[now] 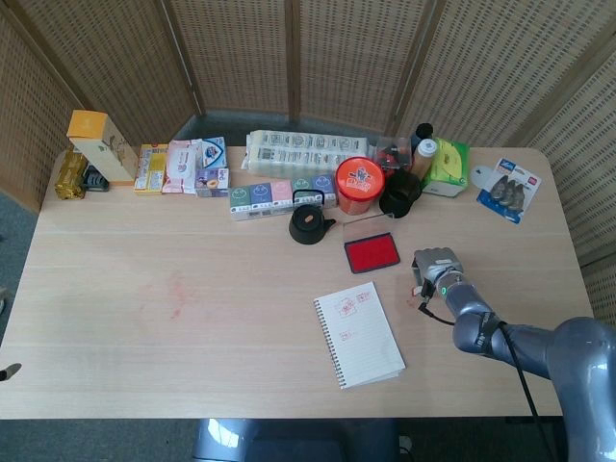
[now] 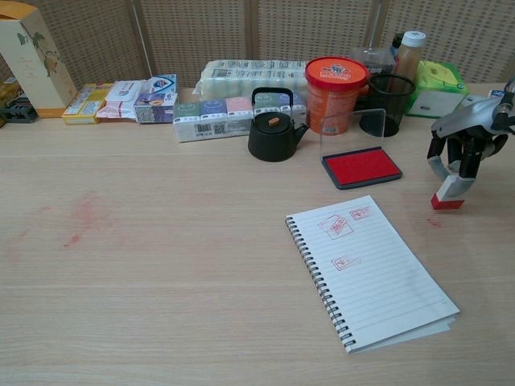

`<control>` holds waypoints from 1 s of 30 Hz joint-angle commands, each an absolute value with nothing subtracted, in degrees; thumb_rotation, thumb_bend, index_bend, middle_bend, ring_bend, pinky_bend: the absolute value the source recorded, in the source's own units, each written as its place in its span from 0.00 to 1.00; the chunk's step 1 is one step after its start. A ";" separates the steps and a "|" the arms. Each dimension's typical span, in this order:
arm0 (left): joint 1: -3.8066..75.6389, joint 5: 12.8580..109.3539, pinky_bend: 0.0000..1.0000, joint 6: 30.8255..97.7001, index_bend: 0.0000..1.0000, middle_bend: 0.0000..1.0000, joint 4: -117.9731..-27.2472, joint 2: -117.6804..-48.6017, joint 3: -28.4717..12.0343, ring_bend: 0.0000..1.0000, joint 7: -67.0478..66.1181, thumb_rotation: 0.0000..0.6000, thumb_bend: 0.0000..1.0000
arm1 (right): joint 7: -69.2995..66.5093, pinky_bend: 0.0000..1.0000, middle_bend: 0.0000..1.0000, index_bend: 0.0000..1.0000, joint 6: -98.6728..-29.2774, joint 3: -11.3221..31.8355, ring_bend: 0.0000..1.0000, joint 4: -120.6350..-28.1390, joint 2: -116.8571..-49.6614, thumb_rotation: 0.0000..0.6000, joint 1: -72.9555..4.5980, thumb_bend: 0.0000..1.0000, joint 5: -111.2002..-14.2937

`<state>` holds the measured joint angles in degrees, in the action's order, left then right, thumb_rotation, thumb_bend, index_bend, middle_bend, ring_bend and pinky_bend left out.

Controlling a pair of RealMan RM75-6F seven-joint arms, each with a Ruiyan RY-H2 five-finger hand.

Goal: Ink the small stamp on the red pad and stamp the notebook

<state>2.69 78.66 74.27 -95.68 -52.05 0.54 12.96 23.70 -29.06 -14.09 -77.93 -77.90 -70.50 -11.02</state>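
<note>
The small stamp, white with a red base, is held tilted in the fingers of my right hand, with its base close to the tabletop to the right of the notebook. In the head view the right hand partly covers the stamp. The red ink pad lies open to the left of the hand, with its clear lid upright behind it. The spiral notebook lies open nearer the front edge, with three red stamp prints near its top. Only a tip of my left hand is visible, at the left edge of the head view.
A black teapot, an orange tub and a black mesh cup stand behind the pad. Boxes and packets line the back edge. Red ink smudges mark the table at left, and a small one lies beside the stamp.
</note>
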 commanded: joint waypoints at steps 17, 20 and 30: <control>2.65 79.24 0.00 74.37 0.00 0.00 -95.66 -51.84 0.75 0.00 13.52 1.00 0.03 | 21.22 0.96 0.67 0.50 -29.09 -14.73 0.75 -77.29 -77.52 1.00 -69.46 0.43 -13.74; 2.62 79.28 0.00 74.41 0.00 0.00 -95.69 -51.82 0.79 0.00 13.58 1.00 0.03 | 21.03 0.96 0.66 0.50 -29.13 -14.82 0.74 -77.43 -77.42 1.00 -69.48 0.43 -14.07; 2.66 79.35 0.00 74.36 0.00 0.00 -95.74 -51.74 0.82 0.00 13.77 1.00 0.03 | 21.57 0.96 0.66 0.48 -31.22 -15.37 0.75 -80.28 -76.24 1.00 -70.45 0.43 -13.77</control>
